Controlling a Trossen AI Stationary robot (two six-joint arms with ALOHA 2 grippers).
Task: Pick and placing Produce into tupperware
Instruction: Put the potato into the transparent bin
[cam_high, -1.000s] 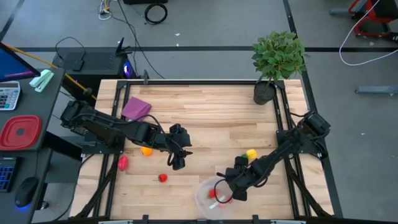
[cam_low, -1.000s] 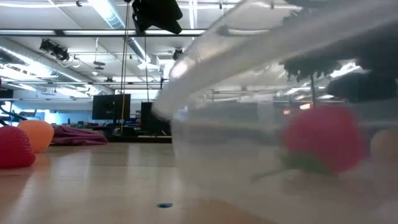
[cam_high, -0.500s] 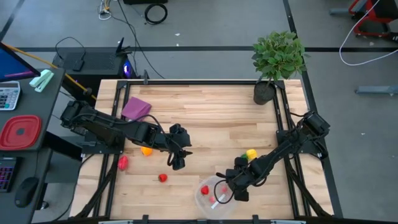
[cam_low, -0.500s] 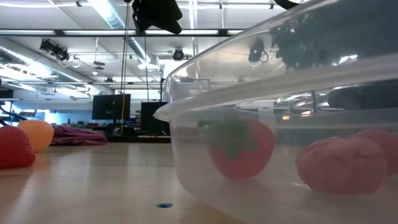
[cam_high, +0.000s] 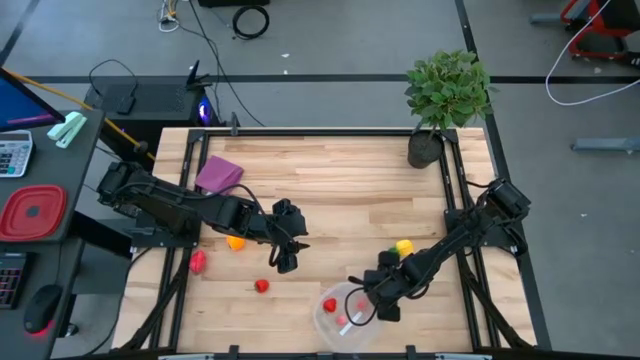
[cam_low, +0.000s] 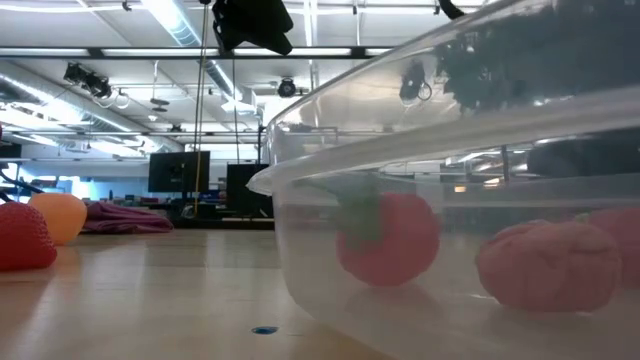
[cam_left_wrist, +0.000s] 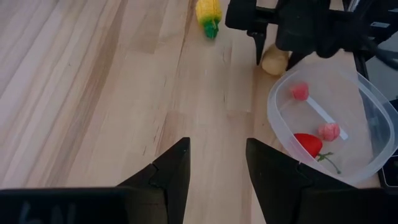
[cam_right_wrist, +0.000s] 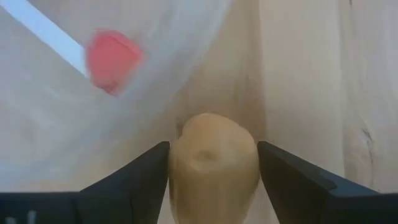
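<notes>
The clear round tupperware (cam_high: 322, 325) stands near the table's near edge and holds a red strawberry (cam_high: 329, 305) and two pink pieces (cam_left_wrist: 329, 131). My right gripper (cam_high: 381, 300) sits at the tub's right side, with a tan produce piece (cam_right_wrist: 213, 163) between its fingers. My left gripper (cam_high: 285, 260) hangs open above bare wood at mid table. A yellow corn (cam_high: 404, 246), an orange piece (cam_high: 235, 242), a red strawberry (cam_high: 198, 262) and a small red piece (cam_high: 261, 286) lie on the table. My right gripper pinches the tan piece by its two sides (cam_right_wrist: 180, 168); the piece fills the whole gap between the fingers (cam_right_wrist: 283, 180). The fingers come from above, pointing down. The piece (cam_left_wrist: 275, 60) sits low, just outside the tub's wall; whether it rests on the wood, I cannot tell.
A purple folded cloth (cam_high: 219, 174) lies at the far left, and a potted plant (cam_high: 446, 92) stands at the far right corner. A red lidded container (cam_high: 30, 213) sits off the table on the left. Bare wood spans the table's middle.
My right gripper has stayed nearly in place at the tub's right side. The tub, tilted a second ago, now sits flat. The strawberry inside it has rolled across the tub floor toward its left side and come to rest.
</notes>
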